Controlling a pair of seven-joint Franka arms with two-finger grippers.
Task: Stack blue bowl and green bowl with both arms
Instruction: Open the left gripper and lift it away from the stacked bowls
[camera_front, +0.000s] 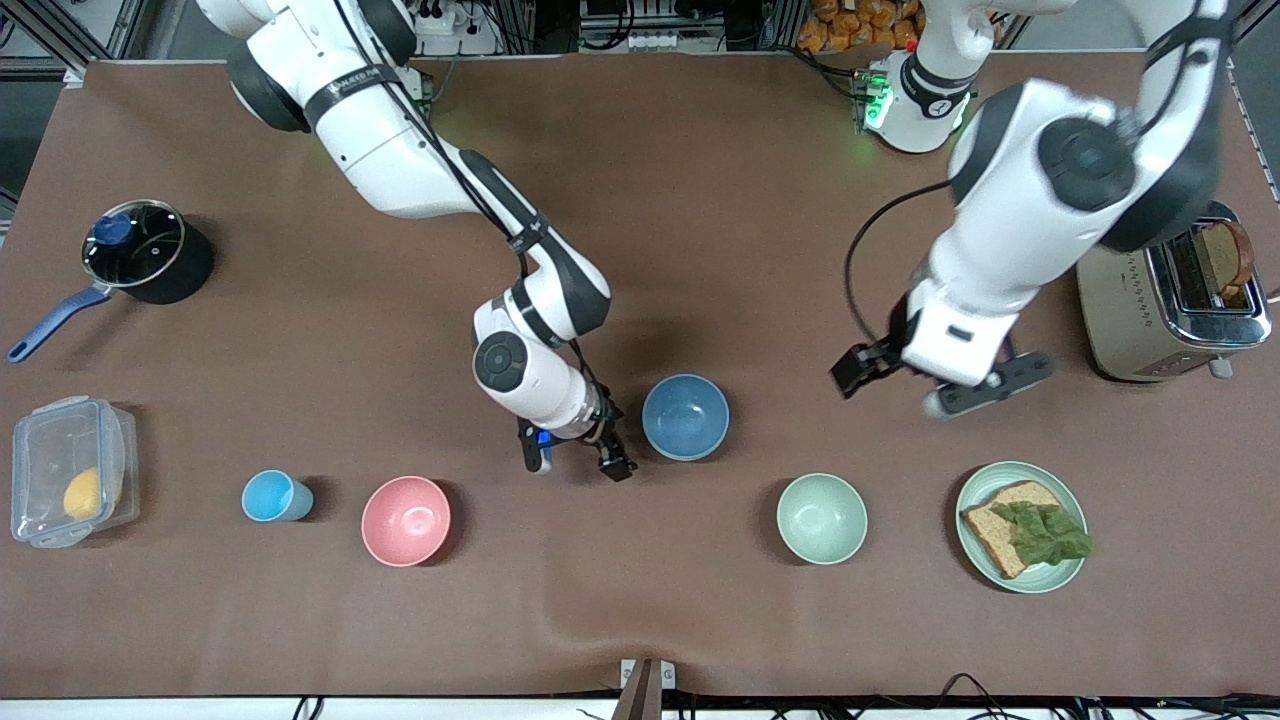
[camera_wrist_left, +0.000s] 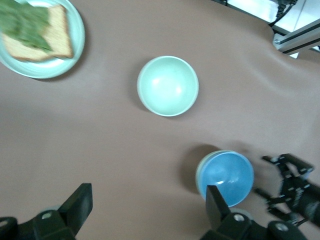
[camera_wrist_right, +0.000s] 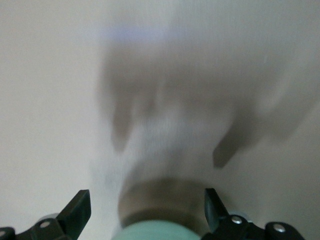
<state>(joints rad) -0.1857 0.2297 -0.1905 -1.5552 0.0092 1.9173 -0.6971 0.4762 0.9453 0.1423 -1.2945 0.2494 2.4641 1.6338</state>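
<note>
Beside the blue bowl (camera_front: 685, 416), toward the right arm's end of the table (camera_front: 300, 620), the right pincer (camera_front: 578, 455) hung low with fingers spread, gripping nothing. A pale green rim under that bowl in the left wrist view suggested the green bowl (camera_wrist_left: 200, 172) already sat beneath it. Over bare cloth near the toaster (camera_front: 1175, 300), the left pincer (camera_front: 940, 385) hovered spread and empty. A mint bowl (camera_front: 822, 518) lay nearer the camera
</note>
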